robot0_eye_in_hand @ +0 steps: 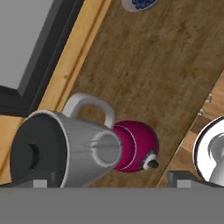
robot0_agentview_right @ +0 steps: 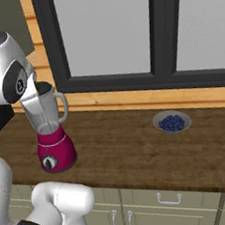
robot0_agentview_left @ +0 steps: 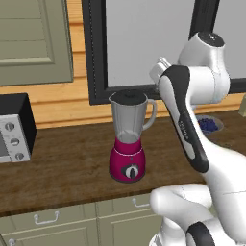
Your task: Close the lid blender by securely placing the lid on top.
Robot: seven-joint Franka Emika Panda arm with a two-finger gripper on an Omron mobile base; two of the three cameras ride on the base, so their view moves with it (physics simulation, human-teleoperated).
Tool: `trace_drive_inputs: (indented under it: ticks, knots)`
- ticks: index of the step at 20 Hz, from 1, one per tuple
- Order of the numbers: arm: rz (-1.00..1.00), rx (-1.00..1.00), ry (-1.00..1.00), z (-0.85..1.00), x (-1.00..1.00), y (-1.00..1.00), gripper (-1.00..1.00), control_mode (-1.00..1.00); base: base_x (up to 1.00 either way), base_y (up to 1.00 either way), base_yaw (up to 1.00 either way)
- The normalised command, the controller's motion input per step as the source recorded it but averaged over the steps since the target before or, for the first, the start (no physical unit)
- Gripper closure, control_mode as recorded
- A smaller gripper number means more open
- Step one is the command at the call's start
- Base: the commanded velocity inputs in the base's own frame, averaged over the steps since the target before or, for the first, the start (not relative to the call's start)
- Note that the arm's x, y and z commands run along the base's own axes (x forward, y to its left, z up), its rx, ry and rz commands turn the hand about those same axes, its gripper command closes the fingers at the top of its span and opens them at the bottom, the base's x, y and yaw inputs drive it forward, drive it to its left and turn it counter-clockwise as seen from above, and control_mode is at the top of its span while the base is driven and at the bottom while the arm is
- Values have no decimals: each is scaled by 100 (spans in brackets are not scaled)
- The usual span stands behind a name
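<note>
The blender (robot0_agentview_left: 128, 158) stands upright on the wooden counter, with a magenta base, a black dial and a clear grey jar. The black lid (robot0_agentview_left: 129, 96) sits on the jar's rim and covers the opening. From above, in the hand view, the lid (robot0_eye_in_hand: 28, 155) fills the jar's top, and the base (robot0_eye_in_hand: 131, 146) shows below it. My gripper (robot0_eye_in_hand: 109, 181) hangs above the blender, open, its fingertips (robot0_eye_in_hand: 40, 183) set wide apart and holding nothing. In the right base view my wrist and gripper cover part of the jar (robot0_agentview_right: 44, 113).
A grey dish of blue bits (robot0_agentview_right: 171, 122) lies on the counter (robot0_agentview_right: 129, 152) to the blender's right. A black-and-silver microwave (robot0_agentview_left: 14, 129) stands at the left. A dark-framed window (robot0_agentview_right: 124, 33) runs behind, and cabinet drawers sit below the counter's front edge.
</note>
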Motion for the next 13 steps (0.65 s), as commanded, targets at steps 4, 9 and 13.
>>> trace_drive_inputs:
  ticks: [4, 9, 13]
  knots:
    - [-3, 6, -16, -2, -63, -100, -100, -100, 0, 0, 0]
    - [-3, 1, -2, -14, -13, -63, -100, -100, 0, 0, 0]
    - [0, 0, 0, -6, 0, -28, -100, -100, 0, 0, 0]
